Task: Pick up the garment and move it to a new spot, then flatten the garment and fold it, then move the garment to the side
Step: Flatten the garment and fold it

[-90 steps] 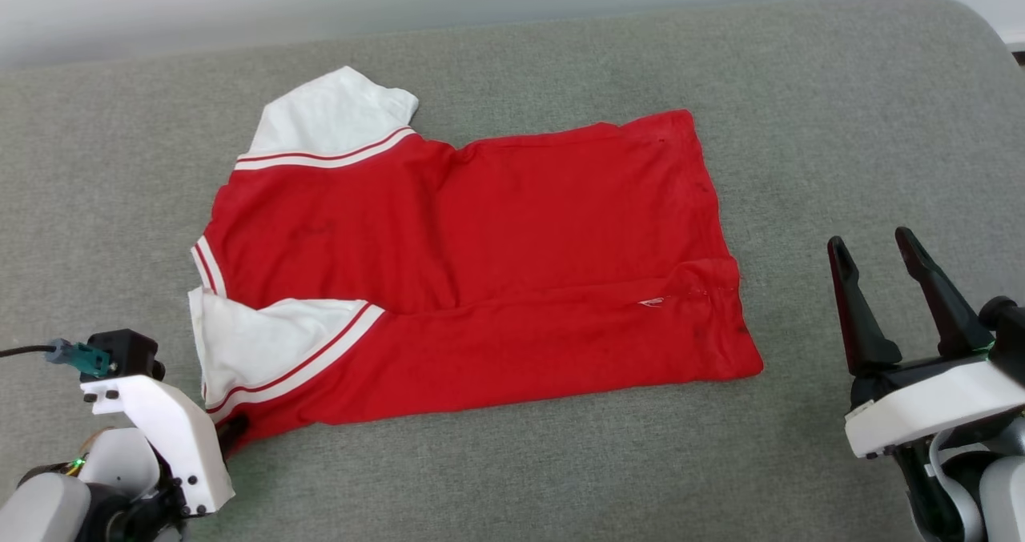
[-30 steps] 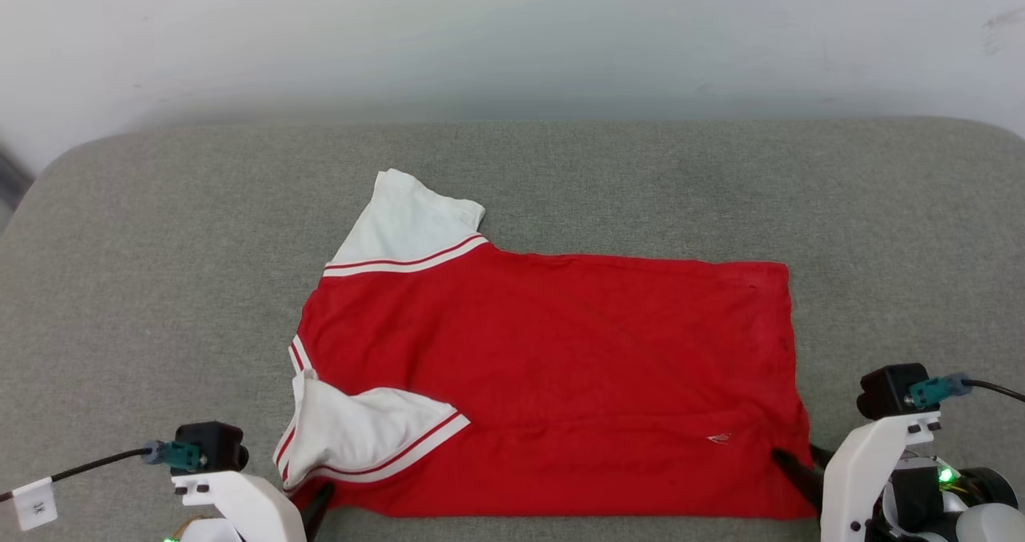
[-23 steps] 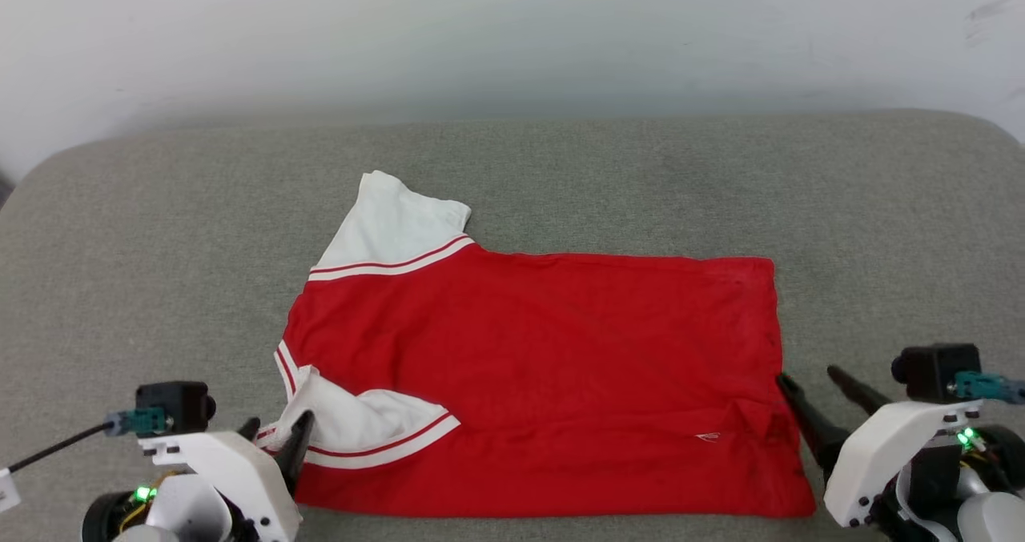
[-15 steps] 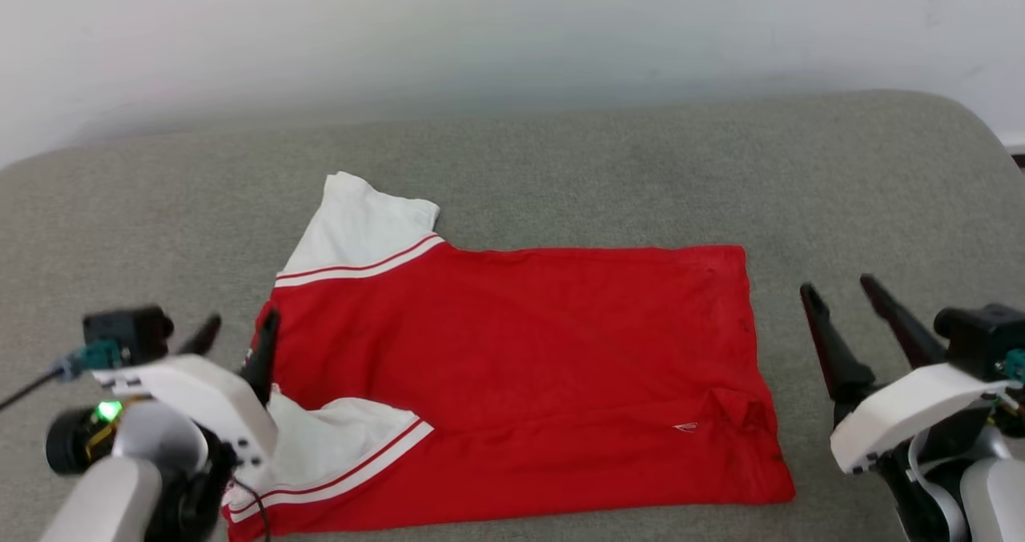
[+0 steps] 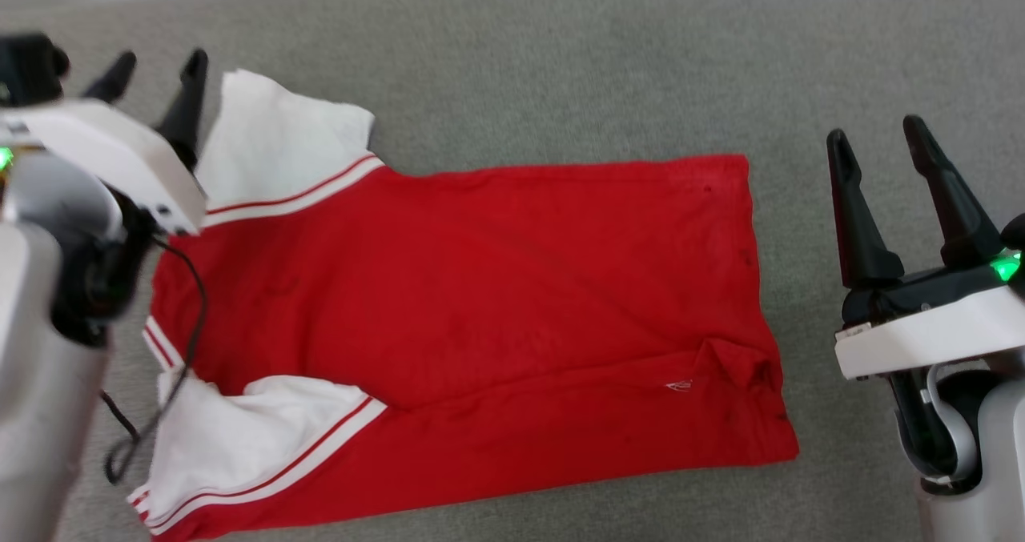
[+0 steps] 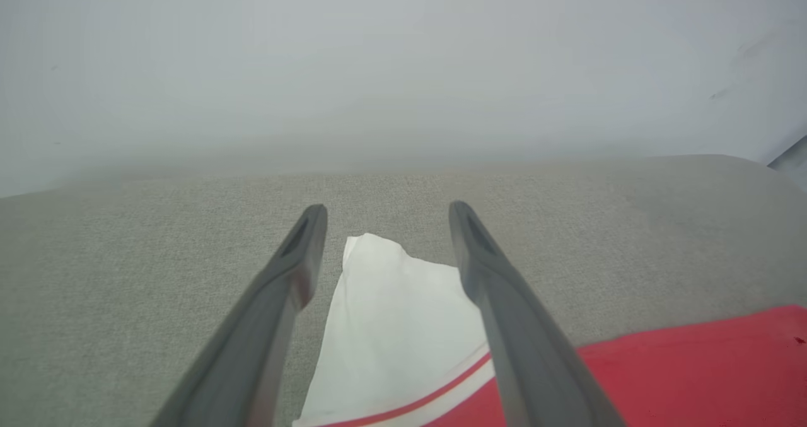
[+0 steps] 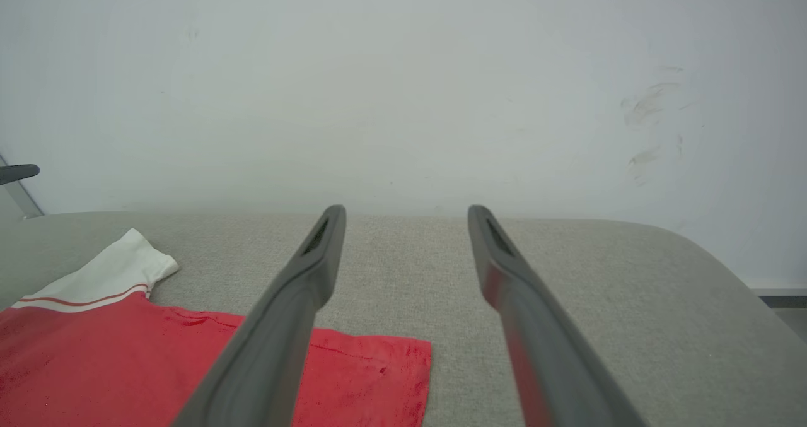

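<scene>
Garment (image 5: 480, 286) lies flat on the cushion (image 5: 560, 62), near edge folded over. My left gripper (image 5: 158, 60) and right gripper (image 5: 874, 130) hang spread, empty. The far sleeve (image 5: 280, 138), more folds and the move aside remain, I'd say.

Cushion (image 5: 560, 62): grey woven fabric, broad and flat, matte, lightly mottled, rounded at its far right corner.
Wall (image 7: 403, 86): plain white, standing directly behind the cushion's far edge.
Scuff marks (image 7: 649, 99): faint grey smudges on the wall, above the cushion's far right corner.
Skirting strip (image 7: 782, 301): dark, at the wall's foot, beyond that corner.
</scene>
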Controlling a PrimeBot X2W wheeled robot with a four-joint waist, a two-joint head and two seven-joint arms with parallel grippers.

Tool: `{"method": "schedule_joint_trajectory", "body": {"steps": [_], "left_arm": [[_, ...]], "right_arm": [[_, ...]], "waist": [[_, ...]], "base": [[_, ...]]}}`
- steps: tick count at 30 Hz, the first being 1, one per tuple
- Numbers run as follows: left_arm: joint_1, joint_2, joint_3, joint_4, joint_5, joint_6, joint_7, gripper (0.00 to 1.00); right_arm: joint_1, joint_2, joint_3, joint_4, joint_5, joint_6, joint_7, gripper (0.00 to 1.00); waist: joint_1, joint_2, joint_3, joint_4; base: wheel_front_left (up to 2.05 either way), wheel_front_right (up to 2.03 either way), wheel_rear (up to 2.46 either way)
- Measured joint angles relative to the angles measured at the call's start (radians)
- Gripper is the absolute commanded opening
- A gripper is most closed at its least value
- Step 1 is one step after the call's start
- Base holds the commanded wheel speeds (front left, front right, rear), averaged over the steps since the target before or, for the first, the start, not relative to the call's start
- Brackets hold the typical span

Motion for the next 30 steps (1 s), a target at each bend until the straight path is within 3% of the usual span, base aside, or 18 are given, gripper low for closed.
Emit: {"method": "schedule_joint_trajectory", "body": {"steps": [7,10,14,20,21,22,24,30], "left_arm": [[-0.219,0.101,-0.063,0.114,-0.042,-0.112,0.306,1.0],[-0.285,0.156,-0.092,0.15,-0.057,-0.137,0.469,1.0],[-0.322,0.201,-0.115,0.186,-0.084,-0.136,0.651,1.0],[-0.344,0.215,-0.098,0.224,-0.126,-0.096,0.746,1.0],[-0.345,0.214,-0.091,0.231,-0.141,-0.089,0.756,0.69],[-0.345,0.213,-0.087,0.237,-0.149,-0.084,0.759,0.69],[-0.344,0.208,-0.08,0.247,-0.161,-0.078,0.761,0.0],[-0.32,0.164,-0.079,0.266,-0.161,-0.08,0.676,0.0]], "right_arm": [[-0.028,0.02,-0.002,0.002,-0.001,0.0,-0.018,1.0],[-0.03,0.03,-0.002,0.01,0.003,0.0,-0.026,1.0],[-0.035,0.038,0.004,0.026,0.014,0.0,-0.036,1.0],[-0.05,0.044,0.023,0.054,0.03,0.0,-0.048,1.0],[-0.05,0.045,0.025,0.058,0.033,0.0,-0.048,1.0],[-0.05,0.045,0.026,0.061,0.036,0.0,-0.049,1.0],[-0.051,0.044,0.025,0.067,0.04,0.0,-0.05,1.0],[-0.059,0.017,0.021,0.081,0.074,0.0,-0.012,1.0]], "waist": [[0.0001,0.0,0.118,-0.054],[0.0001,0.0,0.152,-0.082],[0.0,0.0,0.192,-0.114],[-0.0001,0.0,0.237,-0.154],[-0.0001,0.0,0.242,-0.159],[-0.0001,0.0,0.245,-0.163],[-0.0002,0.0,0.247,-0.167],[-0.0001,0.0,0.224,-0.15]], "base": [[0.0,0.0,0.0],[0.0,0.0,0.0],[0.0,0.0,0.0],[0.0,0.0,0.0],[0.0,0.0,0.0],[0.0,0.0,0.0],[0.0,0.0,0.0],[0.0,0.0,0.0]]}}
